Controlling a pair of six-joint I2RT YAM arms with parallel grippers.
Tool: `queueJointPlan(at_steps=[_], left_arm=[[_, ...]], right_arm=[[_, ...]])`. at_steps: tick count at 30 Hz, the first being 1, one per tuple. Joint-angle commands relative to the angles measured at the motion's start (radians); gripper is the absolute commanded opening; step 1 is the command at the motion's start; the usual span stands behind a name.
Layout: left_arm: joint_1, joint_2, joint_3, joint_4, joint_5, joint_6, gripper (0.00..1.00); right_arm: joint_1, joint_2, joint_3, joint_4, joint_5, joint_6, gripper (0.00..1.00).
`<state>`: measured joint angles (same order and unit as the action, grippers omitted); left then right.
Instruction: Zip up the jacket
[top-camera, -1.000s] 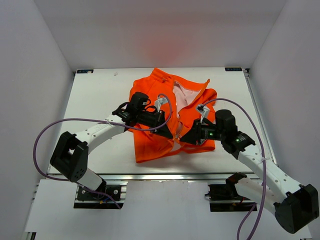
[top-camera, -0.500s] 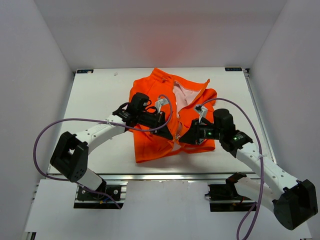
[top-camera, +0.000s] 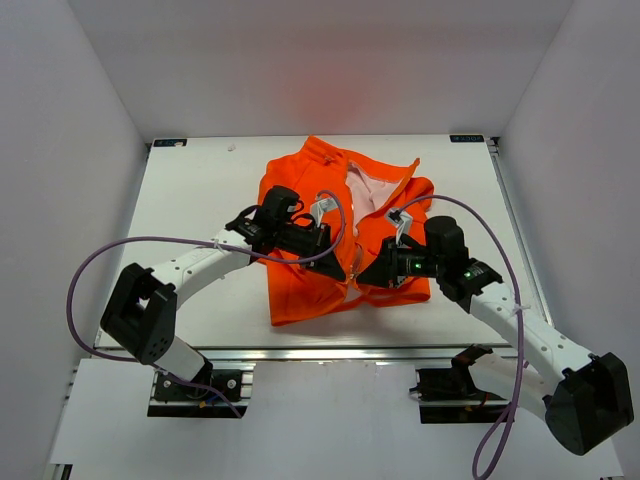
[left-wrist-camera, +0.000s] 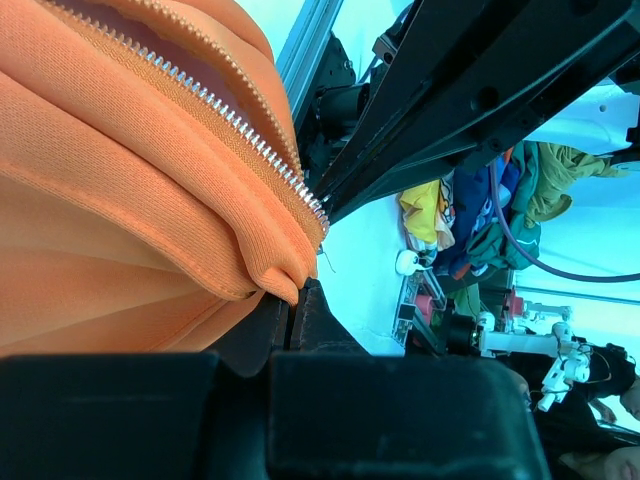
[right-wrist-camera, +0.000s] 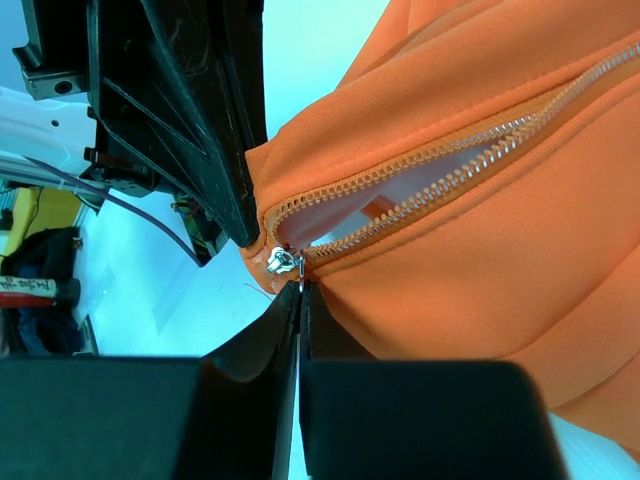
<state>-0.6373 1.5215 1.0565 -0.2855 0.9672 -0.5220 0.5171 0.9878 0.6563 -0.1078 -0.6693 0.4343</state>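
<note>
Right arm has edged slightly leftward; the left arm has stayed put. The jacket (top-camera: 305, 285) lies mid-desk (top-camera: 200, 180), collar toward the far edge, front still gaping. The left gripper (top-camera: 339, 268) is clamped on the jacket's hem beside the zipper, and the right gripper (top-camera: 366, 277) is pinched closed on the zipper pull (right-wrist-camera: 283, 262).

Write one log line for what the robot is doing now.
left gripper: shut on jacket | right gripper: shut on zipper pull | zipper teeth: apart
</note>
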Motion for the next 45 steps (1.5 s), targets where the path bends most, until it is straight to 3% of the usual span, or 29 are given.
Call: queueJointPlan(at_steps=[1, 4, 10, 14, 19, 24, 30, 33, 39, 43, 45], left_arm=[[-0.016, -0.014, 0.045, -0.007, 0.022, 0.016, 0.00], [-0.018, -0.006, 0.059, -0.040, 0.013, 0.022, 0.00], [-0.019, 0.005, 0.047, -0.196, -0.024, 0.033, 0.00], [-0.039, -0.010, -0.009, -0.236, -0.028, -0.006, 0.00], [-0.079, -0.018, -0.026, -0.302, -0.078, -0.016, 0.00], [-0.110, -0.052, -0.041, -0.345, -0.088, -0.029, 0.00], [-0.114, -0.136, -0.182, -0.373, -0.096, -0.073, 0.00], [-0.114, -0.155, -0.219, -0.354, -0.116, -0.092, 0.00], [-0.114, -0.144, -0.247, -0.331, -0.127, -0.088, 0.00], [-0.114, -0.116, -0.266, -0.316, -0.131, -0.079, 0.00], [-0.114, -0.093, -0.276, -0.299, -0.122, -0.078, 0.00]], right_arm=[[0.000, -0.001, 0.039, 0.053, -0.013, -0.014, 0.00], [0.000, -0.003, 0.055, 0.022, 0.020, -0.031, 0.00], [0.001, -0.009, 0.155, -0.150, 0.345, -0.163, 0.00], [0.001, 0.023, 0.177, -0.162, 0.396, -0.215, 0.00], [0.001, 0.049, 0.172, -0.095, 0.402, -0.235, 0.00], [0.003, 0.083, 0.180, 0.009, 0.546, -0.250, 0.00], [-0.002, 0.271, 0.262, 0.138, 0.677, -0.287, 0.00], [-0.041, 0.391, 0.347, 0.196, 0.711, -0.299, 0.00], [-0.179, 0.701, 0.652, 0.247, 0.626, -0.285, 0.00], [-0.253, 0.996, 0.946, 0.250, 0.706, -0.351, 0.00], [-0.284, 1.119, 1.225, 0.188, 0.718, -0.347, 0.00]])
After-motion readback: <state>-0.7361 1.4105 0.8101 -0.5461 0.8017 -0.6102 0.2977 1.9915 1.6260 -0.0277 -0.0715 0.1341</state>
